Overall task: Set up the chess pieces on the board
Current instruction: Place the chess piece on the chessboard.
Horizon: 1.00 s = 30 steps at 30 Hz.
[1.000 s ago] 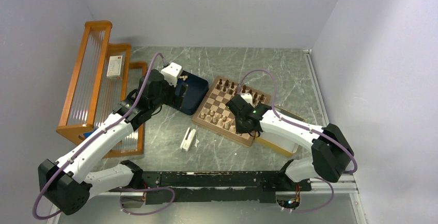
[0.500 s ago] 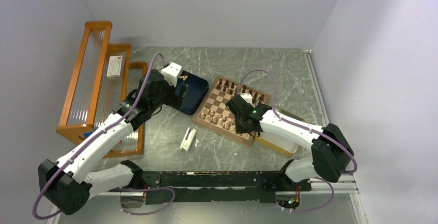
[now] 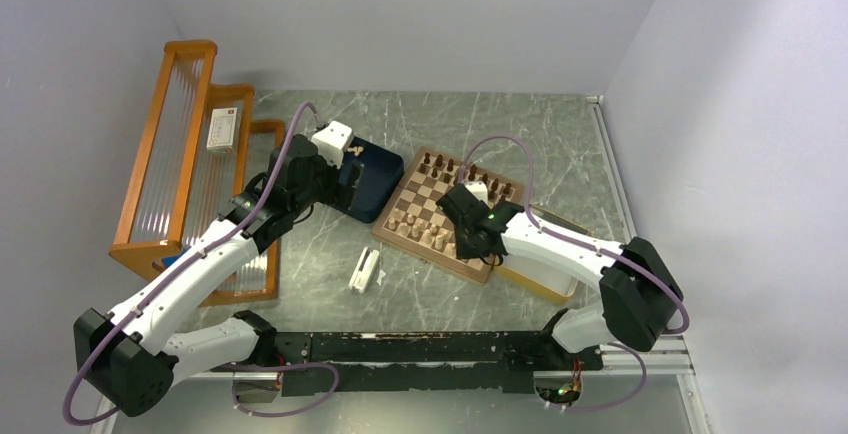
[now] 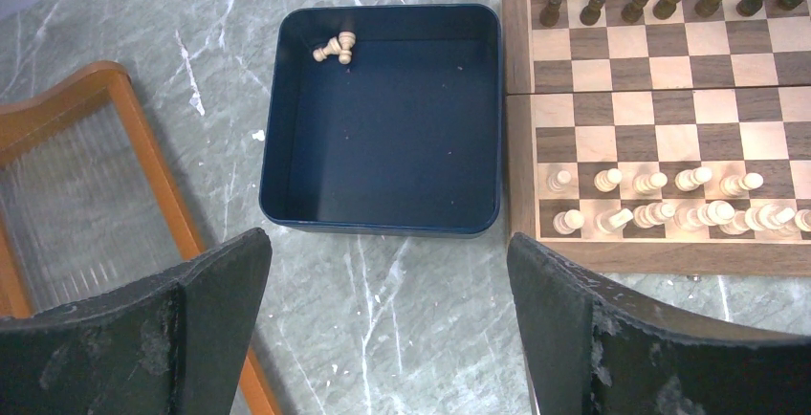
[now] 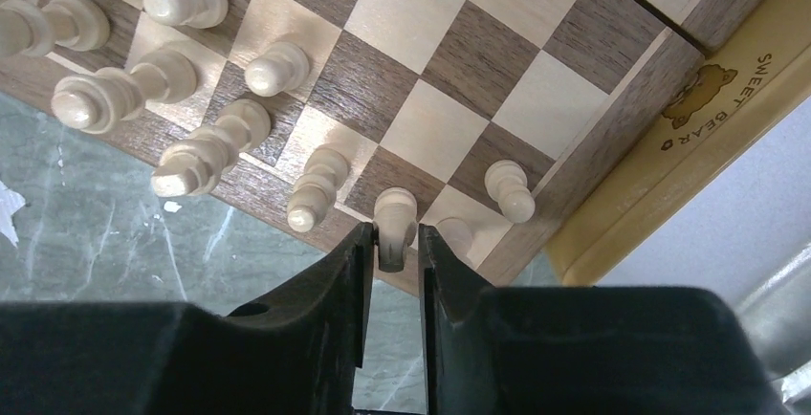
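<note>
Right fingers (image 5: 325, 291) are down at the near right corner of the board (image 4: 660, 99), parted just a crack. One pale piece (image 5: 395, 212) stands upright between them on the nearest row. There's a sliver of a gap between that piece and one finger, so it's flanked, not pinched.

The rest of the chess pieces are mostly on the board. The dark set (image 4: 631, 4) fills the two far rows and the pale set (image 4: 669, 195) lines the two near rows, with a few squares in the near right corner bare.

Left fingers (image 4: 191, 319) are spread about as wide as they go and hold nothing. They hover over the near edge of the dark blue tray (image 4: 287, 147), which sits right up against the board's left side; can't tell if the two actually touch. Two stray pale pieces (image 4: 335, 48) lie tipped over together in the tray's far left corner.

On the board's right side is a yellow-rimmed tray (image 5: 669, 147) printed SWEET BEAR. An orange wooden rack (image 3: 190, 84) stands at the left of the marbled worktop (image 3: 320, 254), and a small white thing (image 3: 365, 269) lies near the board.
</note>
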Motion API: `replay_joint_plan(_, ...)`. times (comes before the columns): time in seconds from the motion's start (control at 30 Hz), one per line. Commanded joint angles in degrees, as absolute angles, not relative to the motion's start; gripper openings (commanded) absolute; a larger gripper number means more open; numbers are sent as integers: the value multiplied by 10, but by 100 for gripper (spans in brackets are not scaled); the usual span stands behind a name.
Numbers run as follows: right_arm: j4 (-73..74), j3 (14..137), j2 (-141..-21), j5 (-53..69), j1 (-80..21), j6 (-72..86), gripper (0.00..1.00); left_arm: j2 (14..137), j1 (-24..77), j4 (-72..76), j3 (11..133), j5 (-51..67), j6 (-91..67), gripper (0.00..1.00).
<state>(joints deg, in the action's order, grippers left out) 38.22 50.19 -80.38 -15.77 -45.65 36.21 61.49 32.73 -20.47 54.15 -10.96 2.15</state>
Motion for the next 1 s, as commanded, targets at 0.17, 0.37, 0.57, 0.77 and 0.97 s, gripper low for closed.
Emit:
replay_joint_plan(0.17,383,504,-801,-167,-451,368,34,606,328,-192,533,-96,22,97)
replay_joint_plan(0.37,380,507,-780,-179,-451,363,37,617,327,-196,535,-89,18,98)
replay_joint_plan(0.57,380,506,-771,-177,-451,362,34,617,328,-194,533,-91,15,98)
replay_joint_plan(0.77,385,515,-755,-176,-451,362,32,616,328,-194,530,-98,17,98)
replay_joint_plan(0.97,389,534,-722,-183,-451,361,38,622,328,-189,527,-77,-7,98)
